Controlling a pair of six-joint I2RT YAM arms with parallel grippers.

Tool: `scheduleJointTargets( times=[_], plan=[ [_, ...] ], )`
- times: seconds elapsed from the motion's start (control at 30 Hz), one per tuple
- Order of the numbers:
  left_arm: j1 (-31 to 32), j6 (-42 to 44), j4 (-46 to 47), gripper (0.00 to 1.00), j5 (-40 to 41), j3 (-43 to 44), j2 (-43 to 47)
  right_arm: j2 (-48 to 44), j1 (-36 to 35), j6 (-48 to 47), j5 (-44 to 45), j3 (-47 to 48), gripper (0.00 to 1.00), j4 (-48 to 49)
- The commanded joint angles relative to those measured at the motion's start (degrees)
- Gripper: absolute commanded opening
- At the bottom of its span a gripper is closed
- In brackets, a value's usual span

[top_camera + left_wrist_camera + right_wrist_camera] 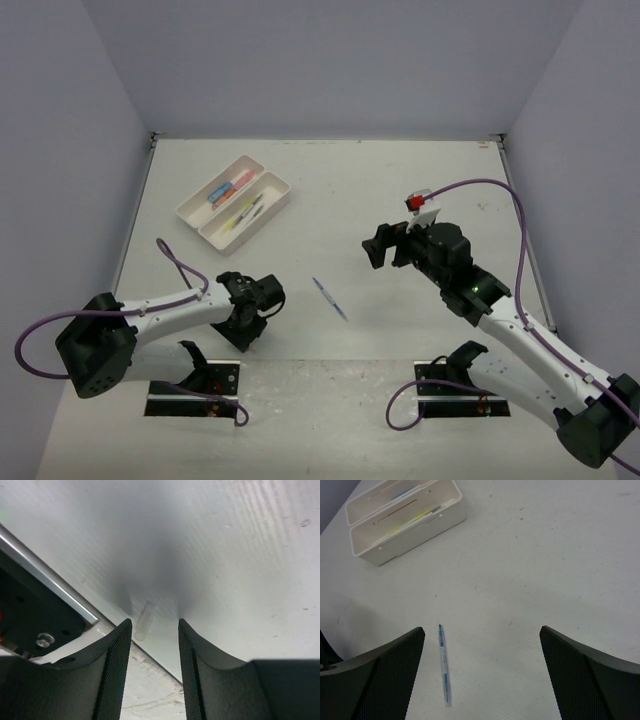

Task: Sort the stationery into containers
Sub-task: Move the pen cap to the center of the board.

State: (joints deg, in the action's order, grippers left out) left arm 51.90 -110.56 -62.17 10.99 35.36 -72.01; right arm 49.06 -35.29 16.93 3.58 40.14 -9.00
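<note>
Two claws: my left claw [154, 622], right claw [482, 629] released, empty.
Pen [443, 665]: ahead of right claw.
Trays [420, 530]: farther beyond it.

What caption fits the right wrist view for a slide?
Open right gripper frames a blue pen, white trays beyond.

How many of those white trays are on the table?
2. Both sit side by side at the far left of the table. The left tray holds orange, pink and blue markers; the right tray holds yellow-green items. No others seem hidden.
</note>
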Motion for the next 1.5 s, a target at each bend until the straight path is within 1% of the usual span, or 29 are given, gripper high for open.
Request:
scheduleJointTargets(
  times=[0.0,0.27,0.37,0.5,0.57,0.67,0.8,0.87,1.0,1.07,1.2,1.3,1.47],
  plan=[
    [0.22,-2.03,1.97,0.44,3.96,1.90,0.55,-0.28,0.13,0.47,-0.37,-0.24,0.99,2.27],
    [0.22,-1.95,3.67,0.45,1.72,-1.23,0.90,-0.30,0.13,0.49,-0.33,-0.24,0.99,2.32],
    [0.22,0.00,7.00,0.45,1.67,-2.65,0.73,-0.21,0.13,0.54,-0.42,-0.24,0.99,2.23],
    [0.22,4.07,12.07,0.49,2.01,-2.26,-0.47,-0.02,0.13,0.48,-0.50,-0.15,0.99,2.32],
    [0.22,5.43,12.60,0.52,2.61,-1.74,-1.24,0.14,0.13,0.47,-0.84,-0.07,0.99,2.24],
    [0.22,5.38,12.46,0.53,3.24,-1.32,-0.99,0.42,0.13,0.40,-1.02,-0.06,0.99,2.23],
    [0.31,8.03,12.49,0.54,6.41,1.14,-0.17,0.23,0.13,0.47,-1.19,-0.04,0.99,2.30],
    [0.94,10.88,13.43,0.55,9.73,3.37,0.11,0.38,0.13,0.54,-1.08,-0.06,0.99,2.23],
    [3.04,14.67,14.35,0.55,12.48,6.91,-0.77,0.34,0.13,0.65,-0.86,-0.06,0.99,2.31],
    [4.41,14.93,13.76,0.55,12.92,8.97,-2.74,0.42,0.13,0.74,-0.60,0.02,0.99,2.23],
    [6.36,14.73,10.58,0.55,11.32,12.72,-8.11,0.82,0.13,0.83,-0.38,0.05,0.99,2.16],
    [8.63,12.59,7.21,0.55,10.42,15.41,-12.12,1.03,0.13,0.74,-0.16,0.03,0.99,2.23],
    [11.95,10.54,6.66,0.54,9.68,15.88,-13.68,1.04,0.14,0.74,-0.32,0.11,0.99,2.15]
  ],
)
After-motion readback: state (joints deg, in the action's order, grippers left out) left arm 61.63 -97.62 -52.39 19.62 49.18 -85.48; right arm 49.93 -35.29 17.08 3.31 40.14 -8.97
